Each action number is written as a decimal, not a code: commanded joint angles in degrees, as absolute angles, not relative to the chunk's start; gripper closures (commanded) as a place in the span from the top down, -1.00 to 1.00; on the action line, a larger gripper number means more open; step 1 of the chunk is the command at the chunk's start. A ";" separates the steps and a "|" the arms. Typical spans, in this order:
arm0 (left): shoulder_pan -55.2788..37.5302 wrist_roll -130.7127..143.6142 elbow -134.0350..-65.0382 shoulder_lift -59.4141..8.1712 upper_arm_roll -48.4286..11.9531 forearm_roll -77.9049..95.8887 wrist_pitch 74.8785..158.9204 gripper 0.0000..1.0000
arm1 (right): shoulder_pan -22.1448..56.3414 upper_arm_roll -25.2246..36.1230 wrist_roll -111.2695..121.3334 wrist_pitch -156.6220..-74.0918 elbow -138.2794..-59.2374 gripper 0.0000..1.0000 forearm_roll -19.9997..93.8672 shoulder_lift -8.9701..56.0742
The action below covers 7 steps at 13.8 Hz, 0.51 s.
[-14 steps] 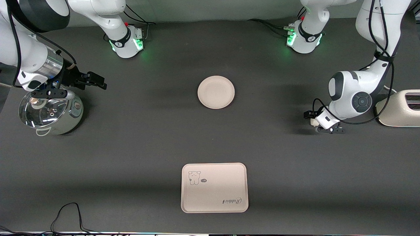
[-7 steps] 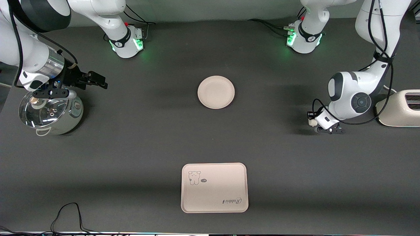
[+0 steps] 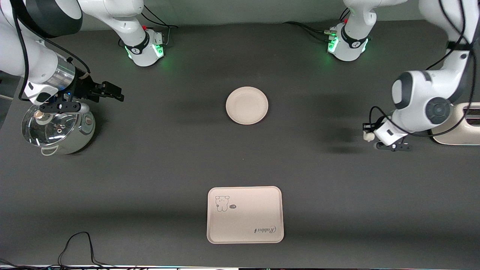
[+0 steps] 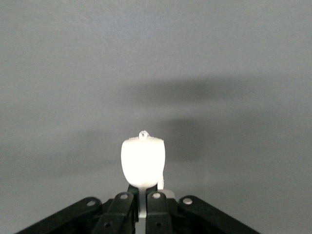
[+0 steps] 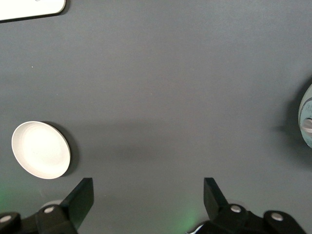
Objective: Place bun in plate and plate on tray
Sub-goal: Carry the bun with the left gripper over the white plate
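Step in hand: the left gripper (image 3: pixel 371 135) has the bun (image 3: pixel 369 136) clenched between its fingers and lifted off the table (image 3: pixel 168 157), over the table's end on the left arm's side; the carry to the plate (image 3: pixel 247 105) looks to be next.
Grip: in the left wrist view the bun (image 4: pixel 143 162) sticks out past the fingertips (image 4: pixel 127 202), pinched only at its lower part, so the hold looks shallow.
How to do it well: the carry should be level and unhurried, since a smooth rounded lump held this low could slip or pivot; the release is best made low over the plate's middle, so the bun settles inside the raised rim and does not roll out.
Plate: lies empty at the table's middle, toward the edge where the bases stand.
Tray: the tray (image 3: pixel 245 215) lies empty near the table's camera-side edge, in line with the plate and well apart from it.
Right gripper: the right gripper (image 3: pixel 101 92) waits with jaws spread and nothing between them, over the table's end on the right arm's side.
Around: a lidded pale pot (image 3: pixel 56 129) stands just beside the right gripper; a cream toaster (image 3: pixel 459 125) stands at the left arm's end, near that arm's wrist.
In the way: bare table between bun and plate; nothing blocks the path.
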State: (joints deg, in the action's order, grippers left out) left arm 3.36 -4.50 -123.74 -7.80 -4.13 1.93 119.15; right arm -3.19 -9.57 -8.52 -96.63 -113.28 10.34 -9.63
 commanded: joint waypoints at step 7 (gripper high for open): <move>1.85 7.87 -97.03 -2.29 -10.60 2.19 84.03 -0.82 | -2.64 -9.40 -8.35 -96.42 -112.94 1.00 10.72 -9.93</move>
State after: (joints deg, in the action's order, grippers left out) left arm 2.98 1.39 -100.06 -0.93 -6.61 2.07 86.61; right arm -3.09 -9.60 -8.52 -96.69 -113.26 10.34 -9.24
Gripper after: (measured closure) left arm 0.912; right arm 0.000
